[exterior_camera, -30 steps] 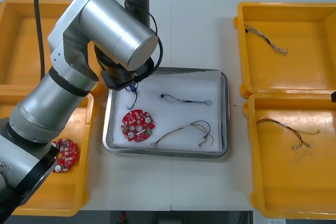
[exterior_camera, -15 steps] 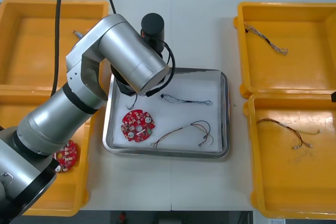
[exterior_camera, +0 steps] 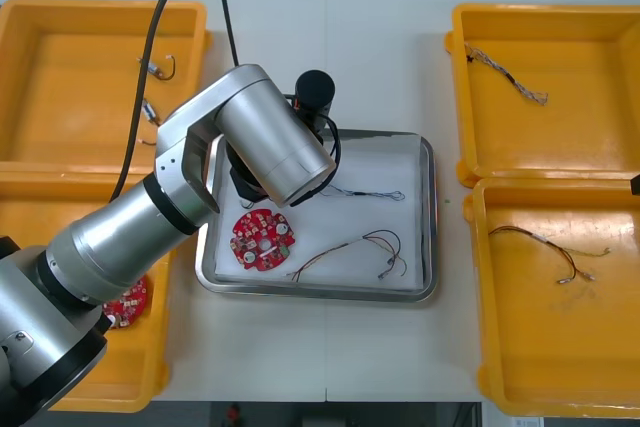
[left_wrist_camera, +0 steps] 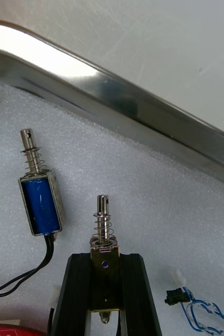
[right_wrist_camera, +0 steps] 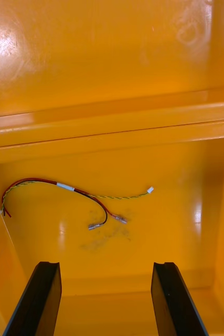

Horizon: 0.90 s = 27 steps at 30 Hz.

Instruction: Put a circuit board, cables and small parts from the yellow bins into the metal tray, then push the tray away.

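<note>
We're holding a small metal part (left_wrist_camera: 103, 223) clamped in the left gripper (left_wrist_camera: 105, 262) inside the metal tray (left_wrist_camera: 117, 102), near its rim; prob. rigid, light, slick, so grip body, not spring; right gripper (right_wrist_camera: 106, 294) hovering open, well off tray.

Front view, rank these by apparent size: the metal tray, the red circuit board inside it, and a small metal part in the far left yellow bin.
Largest: metal tray, partly under the left arm.
Then: circuit board.
Smallest: small metal part; both in the far left bin look alike.
</note>
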Motion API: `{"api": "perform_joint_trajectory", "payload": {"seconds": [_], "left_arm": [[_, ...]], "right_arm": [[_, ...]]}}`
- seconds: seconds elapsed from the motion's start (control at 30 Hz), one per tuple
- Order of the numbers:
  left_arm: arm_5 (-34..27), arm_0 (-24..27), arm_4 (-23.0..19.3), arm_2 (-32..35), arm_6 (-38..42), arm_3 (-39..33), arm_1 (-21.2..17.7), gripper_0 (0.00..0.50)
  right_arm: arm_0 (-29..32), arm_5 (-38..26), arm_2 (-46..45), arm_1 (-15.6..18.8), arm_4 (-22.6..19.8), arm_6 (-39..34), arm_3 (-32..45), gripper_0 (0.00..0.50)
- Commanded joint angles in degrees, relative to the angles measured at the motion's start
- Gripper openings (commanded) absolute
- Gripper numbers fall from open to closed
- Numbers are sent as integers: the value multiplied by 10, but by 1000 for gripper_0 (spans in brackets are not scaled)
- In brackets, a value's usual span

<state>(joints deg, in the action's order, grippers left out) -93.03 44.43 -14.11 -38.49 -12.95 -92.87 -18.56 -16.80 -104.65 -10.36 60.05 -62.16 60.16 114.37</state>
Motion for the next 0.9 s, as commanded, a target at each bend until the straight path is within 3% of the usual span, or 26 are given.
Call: {"api": "perform_joint_trajectory", "payload": {"seconds": [0.03,0.23,0.57,0.9], "left_arm": [[8,-2,6,-15,38,-4,12,0],[14,-2,6,-23,43,-4,12,24],[15,-2,10,-25,44,-6,12,285],[5,-1,-3,-15,51,-66,-12,387]], "right_arm": [[6,-3,-18,-1,3,-14,13,500],[6,-3,-18,-1,3,-14,13,500],[6,-3,-18,-1,3,-14,13,500],[6,-3,-18,-1,3,-14,13,500]]}}
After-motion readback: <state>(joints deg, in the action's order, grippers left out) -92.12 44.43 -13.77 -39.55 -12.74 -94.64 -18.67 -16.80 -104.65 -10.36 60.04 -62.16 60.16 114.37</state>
